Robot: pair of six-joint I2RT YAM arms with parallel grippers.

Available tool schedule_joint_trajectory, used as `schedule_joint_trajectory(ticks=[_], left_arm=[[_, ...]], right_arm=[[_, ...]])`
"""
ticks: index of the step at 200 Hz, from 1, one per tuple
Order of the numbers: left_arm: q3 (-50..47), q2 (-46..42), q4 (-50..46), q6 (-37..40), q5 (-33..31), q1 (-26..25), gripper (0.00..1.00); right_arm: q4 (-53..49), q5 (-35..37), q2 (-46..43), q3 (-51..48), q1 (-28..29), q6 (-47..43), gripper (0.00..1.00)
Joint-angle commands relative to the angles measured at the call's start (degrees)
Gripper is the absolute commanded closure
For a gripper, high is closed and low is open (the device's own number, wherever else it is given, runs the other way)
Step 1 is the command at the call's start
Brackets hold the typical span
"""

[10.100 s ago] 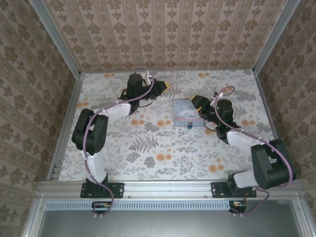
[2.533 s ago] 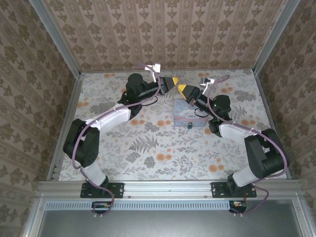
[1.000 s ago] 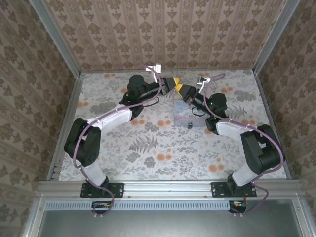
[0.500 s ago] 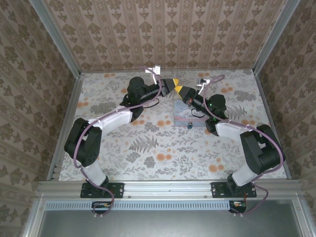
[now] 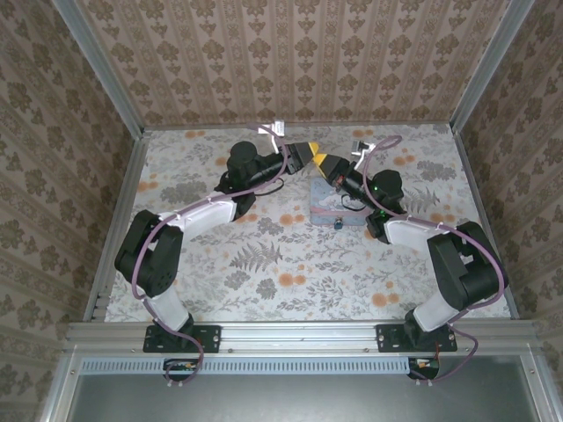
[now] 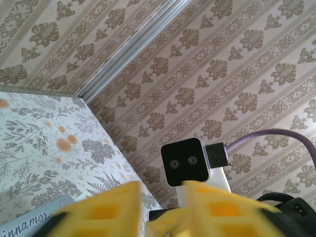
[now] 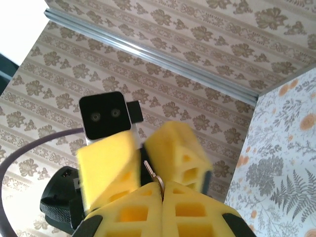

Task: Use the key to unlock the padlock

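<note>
Right gripper (image 7: 162, 186) clamped tight on the key (image 7: 149, 172), blade poking out past its fingertips, held in the air above the far-left corner of the tin (image 5: 324, 204). Left gripper (image 5: 308, 151) faces it tip to tip there, fingers parted, key blade pointing into the gap. Padlock (image 5: 337, 223) at the middle of the tin's near side

Left tool (image 5: 309, 150) newly open around key (image 7: 149, 171)
</note>
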Motion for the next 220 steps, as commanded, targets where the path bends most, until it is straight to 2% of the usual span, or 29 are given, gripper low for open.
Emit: schedule_joint_trajectory(ticks=[1,16,39,65,101,131,153,189,220], left_arm=[[-1.8,-0.9,2.7,-2.7,-1.1,2.2,0.53],[-3.5,-2.4,4.2,-4.8,-1.4,4.5,0.47],[-6.2,-4.9,3.2,-5.9,0.0,7.2,0.41],[-9.0,-8.4,-4.2,-1.5,1.4,7.6,0.38],[-10.2,-12.0,-23.4,11.3,-0.3,4.0,0.32],[-10.2,-10.4,-30.8,18.7,-3.0,-2.2,0.3],[-10.2,-7.7,-29.4,16.2,-4.2,-4.1,0.3],[-7.4,-4.7,-24.6,9.8,-3.3,-3.2,0.29],[-4.7,-2.1,-22.0,7.4,-1.2,-3.2,0.29]], right_arm=[[2.8,1.8,-1.2,-1.2,-1.2,-0.2,1.0],[1.7,1.5,-2.1,-2.4,-2.2,-0.5,1.0],[-1.1,-0.1,-3.7,-3.4,-3.7,-1.5,1.0],[-9.9,-2.1,-6.7,-4.0,-5.8,-6.0,1.0],[-22.5,-4.3,-10.0,-4.6,-9.2,-12.5,1.0],[-24.0,-5.0,-9.8,-6.0,-10.8,-13.5,1.0],[-21.2,-5.2,-9.7,-7.9,-10.8,-12.5,1.0],[-19.8,-4.2,-11.0,-10.9,-10.8,-11.7,1.0],[-19.5,-3.3,-12.0,-12.0,-10.8,-11.9,1.0]])
